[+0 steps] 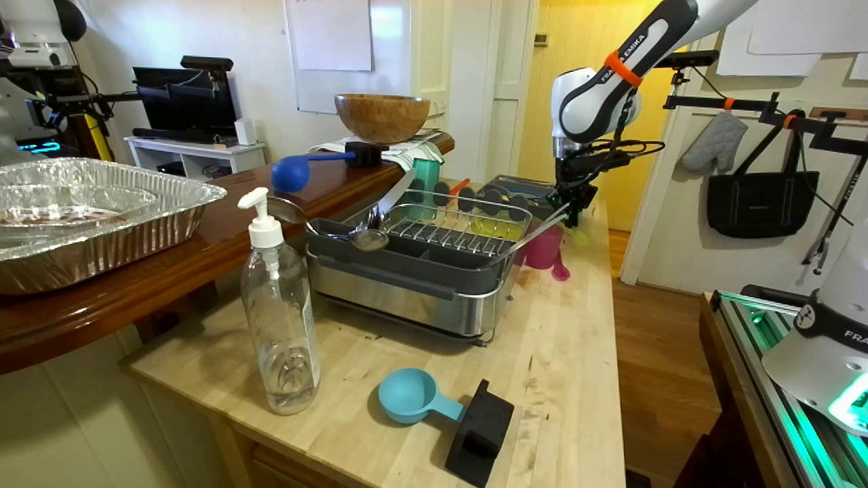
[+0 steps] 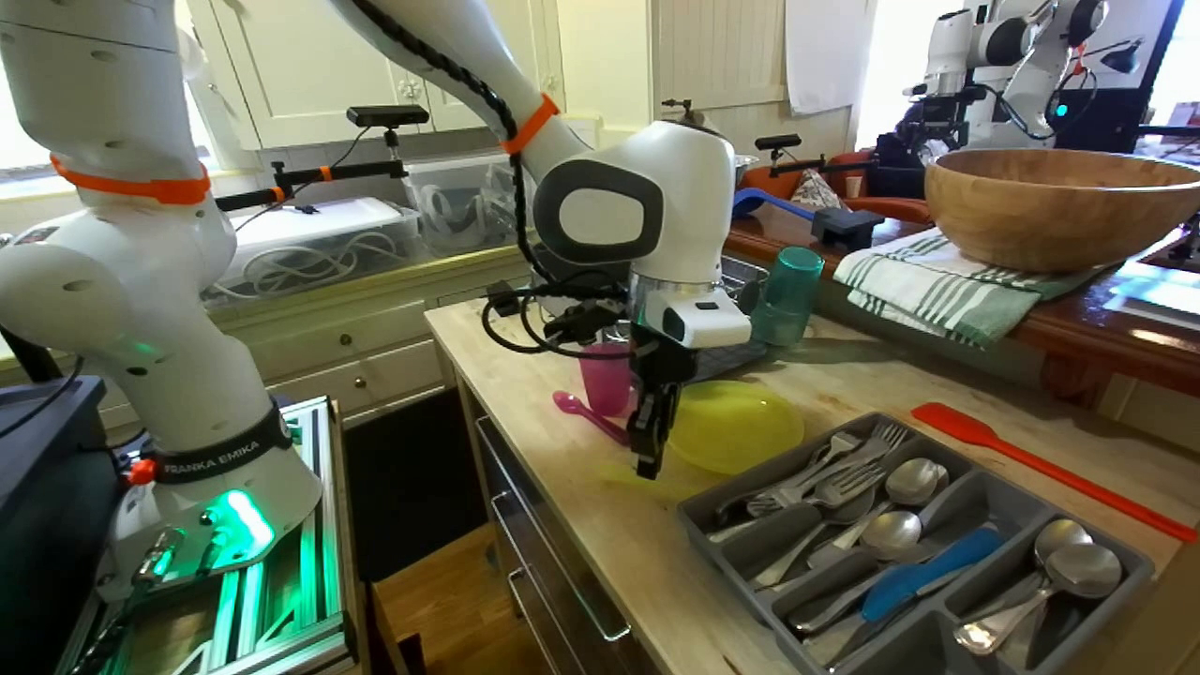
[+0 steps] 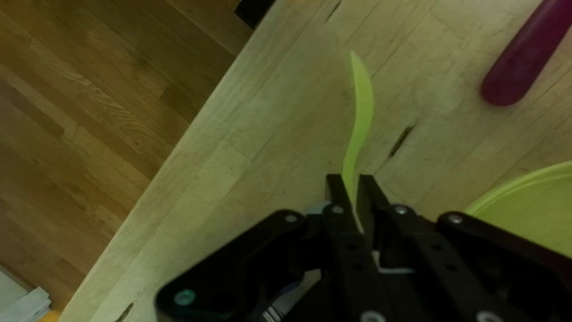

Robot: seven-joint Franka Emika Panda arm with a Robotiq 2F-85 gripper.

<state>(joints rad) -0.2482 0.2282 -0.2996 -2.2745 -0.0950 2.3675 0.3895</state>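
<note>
My gripper is low over the wooden counter, fingers pointing down, with a narrow gap between the tips. A thin yellow-green strip, perhaps a plastic spoon, lies flat on the counter and runs into that gap. I cannot tell whether the fingers touch it. It shows faintly under the gripper in an exterior view. A yellow plate lies beside the gripper and shows at the wrist view's right edge. A pink spoon and a pink cup are close by.
A grey cutlery tray and a red spatula lie on the counter. A dish rack, a pump bottle and a blue scoop are there too. A raised ledge holds a wooden bowl. The counter edge is near the gripper.
</note>
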